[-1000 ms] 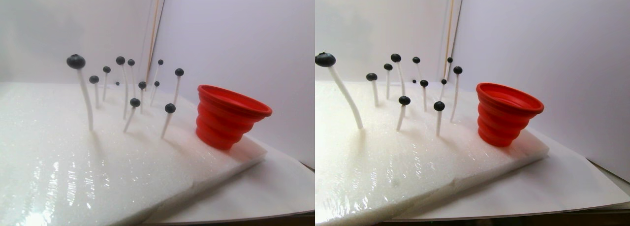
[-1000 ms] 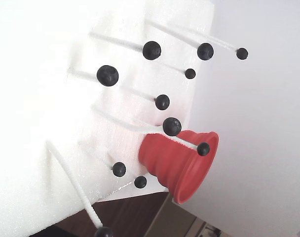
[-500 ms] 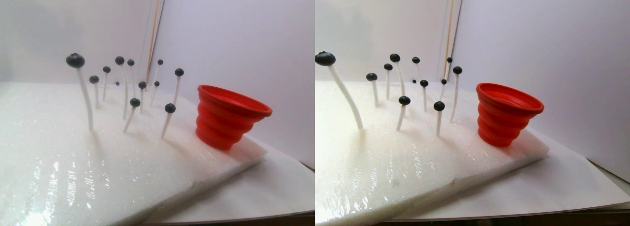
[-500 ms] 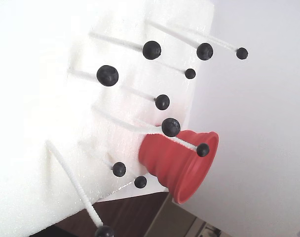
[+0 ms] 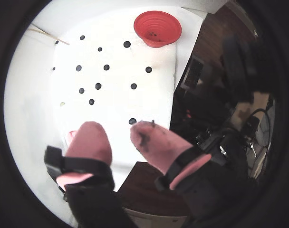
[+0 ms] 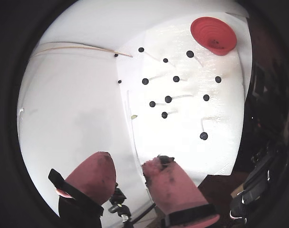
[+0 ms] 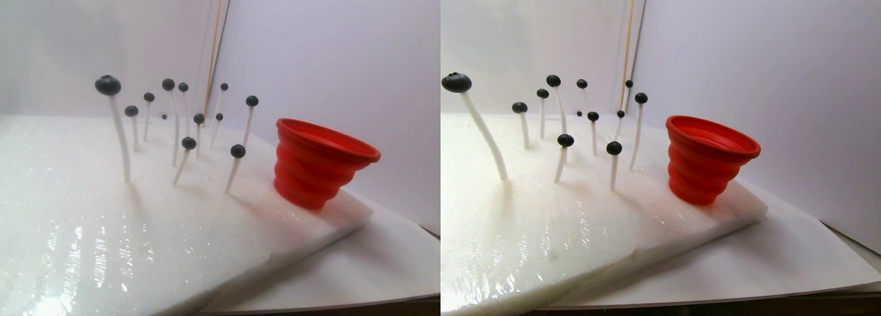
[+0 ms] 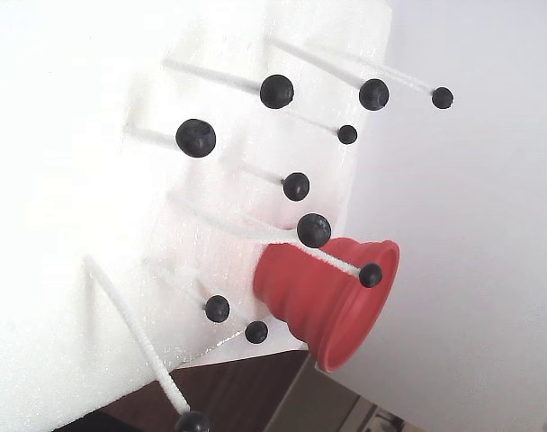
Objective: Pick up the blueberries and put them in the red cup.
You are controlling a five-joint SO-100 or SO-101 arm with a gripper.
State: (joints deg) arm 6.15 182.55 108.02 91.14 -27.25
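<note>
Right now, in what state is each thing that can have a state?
gripper: open, pink fingertips apart, holding nothing, above the foam.
blueberries: each sits on top of a thin white stick, none picked.
red cup: upright on the foam corner, no berry visible inside.
white sticks: planted in the foam, several leaning.

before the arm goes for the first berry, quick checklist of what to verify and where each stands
1. Fingers apart and empty: ok, the gripper has a clear gap with nothing in it.
2. Blueberries still on their white sticks: ok, none lie loose on the foam slab.
3. Red cup upright, mouth open: ok.
4. Cup empty: cannot tell, dark specks show inside in a wrist view.
5. Gripper lined up on a berry: not ok, it hangs high above the slab's edge.
</note>
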